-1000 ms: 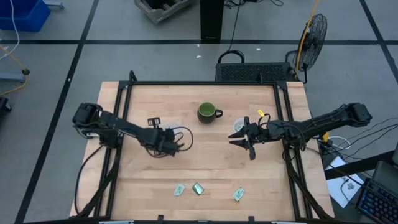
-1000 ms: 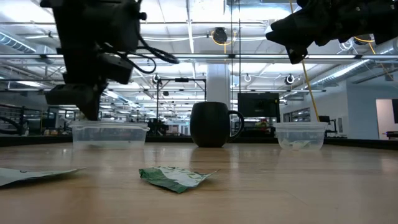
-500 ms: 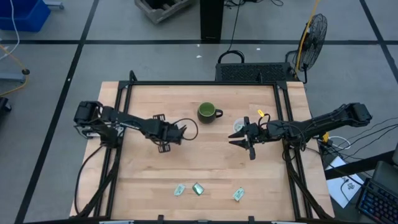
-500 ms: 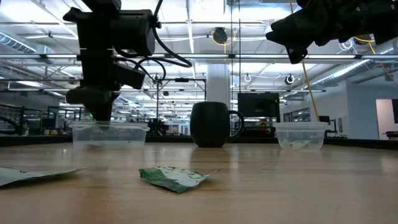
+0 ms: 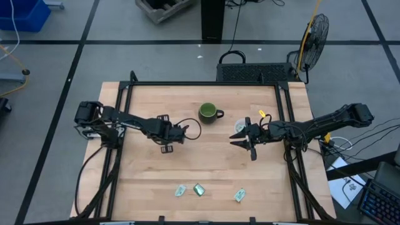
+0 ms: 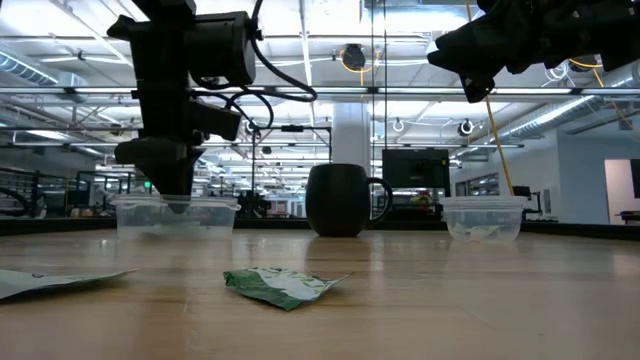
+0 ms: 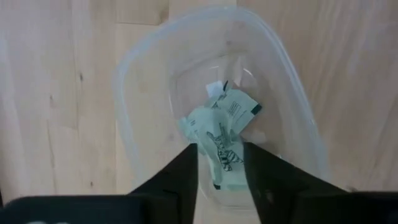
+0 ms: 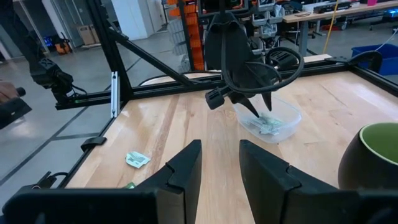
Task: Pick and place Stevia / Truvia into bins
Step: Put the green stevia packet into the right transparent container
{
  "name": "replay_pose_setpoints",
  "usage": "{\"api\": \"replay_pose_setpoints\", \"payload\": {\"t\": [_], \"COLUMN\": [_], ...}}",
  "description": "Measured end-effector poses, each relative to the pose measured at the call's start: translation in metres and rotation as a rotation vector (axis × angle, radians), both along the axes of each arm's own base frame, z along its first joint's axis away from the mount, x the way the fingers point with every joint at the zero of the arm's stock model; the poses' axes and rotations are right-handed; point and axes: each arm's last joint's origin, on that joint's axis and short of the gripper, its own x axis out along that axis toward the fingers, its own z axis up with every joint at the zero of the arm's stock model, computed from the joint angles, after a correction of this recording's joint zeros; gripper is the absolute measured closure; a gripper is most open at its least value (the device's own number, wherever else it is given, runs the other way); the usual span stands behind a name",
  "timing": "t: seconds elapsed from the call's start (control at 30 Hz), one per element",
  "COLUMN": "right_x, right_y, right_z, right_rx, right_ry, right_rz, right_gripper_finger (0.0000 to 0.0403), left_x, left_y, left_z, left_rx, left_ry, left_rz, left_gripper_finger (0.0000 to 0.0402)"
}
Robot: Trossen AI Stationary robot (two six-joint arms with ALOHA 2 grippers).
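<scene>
My left gripper (image 5: 170, 134) hangs open just above the left clear bin (image 6: 176, 216), fingers pointing down into it. In the left wrist view several pale green Stevia packets (image 7: 221, 124) lie in that bin (image 7: 124, 81), one showing in the gap between my fingers. My right gripper (image 5: 245, 139) hovers open and bare, high beside the right bin (image 6: 483, 217), which has packets in it. Three more packets lie flat on the table near its front edge: pale ones (image 5: 180, 190) (image 5: 239, 195) and a darker green one (image 5: 199, 189).
A dark green mug (image 5: 209, 112) stands between the two bins at mid table. Black frame rails (image 5: 125, 106) run along the table's left, right and far sides. Bare wood lies between the bins and the loose packets.
My left gripper has travelled a little to the right, ending over the left bin. My right arm has kept still.
</scene>
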Motion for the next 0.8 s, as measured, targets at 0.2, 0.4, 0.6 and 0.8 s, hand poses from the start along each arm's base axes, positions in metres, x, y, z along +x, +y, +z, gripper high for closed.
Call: {"api": "replay_pose_setpoints", "payload": {"t": [0.2, 0.4, 0.6, 0.8], "right_x": [0.0, 0.0, 0.002, 0.006], "right_y": [0.0, 0.0, 0.0, 0.003], "right_z": [0.0, 0.0, -0.001, 0.008], "right_rx": [0.0, -0.002, -0.102, -0.102], "right_ry": [0.0, 0.0, -0.007, -0.058], "right_rz": [0.0, 0.0, 0.015, 0.022], "right_gripper_finger": [0.0303, 0.0303, 0.0303, 0.0302], "left_x": [0.001, 0.016, 0.039, 0.05], "left_y": [-0.001, -0.002, -0.005, -0.018], "left_z": [0.003, 0.031, 0.081, 0.109], "left_rx": [0.001, 0.007, -0.053, -0.175], "left_ry": [0.005, -0.042, -0.232, -0.352], "left_rz": [-0.003, -0.002, 0.099, 0.149], "left_gripper_finger": [0.0237, 0.0249, 0.0265, 0.027]}}
